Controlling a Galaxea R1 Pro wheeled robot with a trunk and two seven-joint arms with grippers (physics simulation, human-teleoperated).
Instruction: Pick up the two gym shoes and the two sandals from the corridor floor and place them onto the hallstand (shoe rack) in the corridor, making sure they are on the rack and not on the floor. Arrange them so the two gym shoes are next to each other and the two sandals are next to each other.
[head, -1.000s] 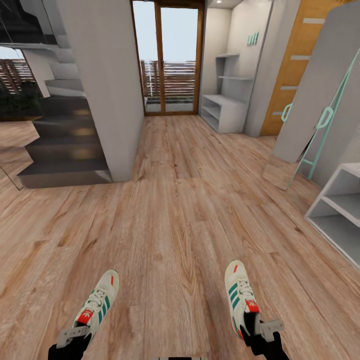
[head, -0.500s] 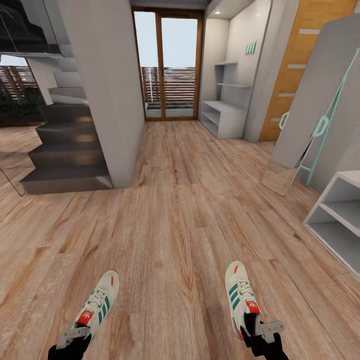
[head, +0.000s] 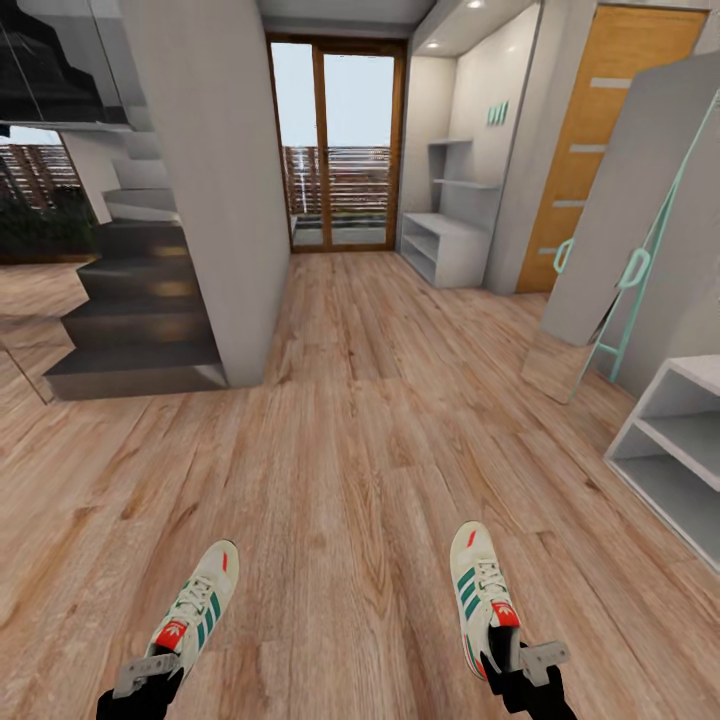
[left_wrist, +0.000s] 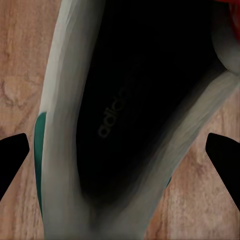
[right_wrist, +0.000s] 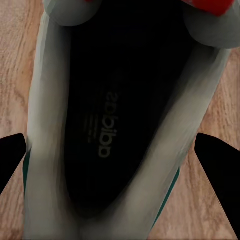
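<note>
Floor (head: 360, 450): wood planks running from the robot toward the glass door at 12 o'clock; stairs at 10 o'clock.
Rack (head: 445, 240): pale grey unit far ahead at 1 o'clock, beside the door, with a wide bench top, open shelves under it and floating shelves above. Another pale shelf unit (head: 670, 440) stands nearer, at 3 o'clock.
Mirror (head: 625, 200): leans on the wall at 2 o'clock, between the two units.
Left shoe (head: 195, 605): at 7 o'clock in the head view, toe toward 1 o'clock, heel at the left hand (head: 145, 672).
Right shoe (head: 482, 595): at 5 o'clock, toe toward 12, heel at the right hand (head: 522, 655).
Left hand, state: in its wrist view the shoe's dark opening (left_wrist: 135, 110) sits between the two dark fingertips (left_wrist: 12, 160), which stand well out from the shoe's sides; the hand seems to carry the shoe by the heel, but the contact is hidden, so I cannot tell its closure.
Right hand, state: likewise, the insole (right_wrist: 115, 120) lies between the fingertips (right_wrist: 217, 170), which sit right at the shoe walls; grip on the heel likely, closure not readable.
Sandals: not seen here.
Step in hand: carrying both shoes toward a rack, by my reading.
Doing it well: drive steadily with the arms quiet so neither heel hold slips; steer clear of the mirror; set both shoes side by side on the bench or a shelf, toes matching, leaving room beside them for the sandals.
</note>
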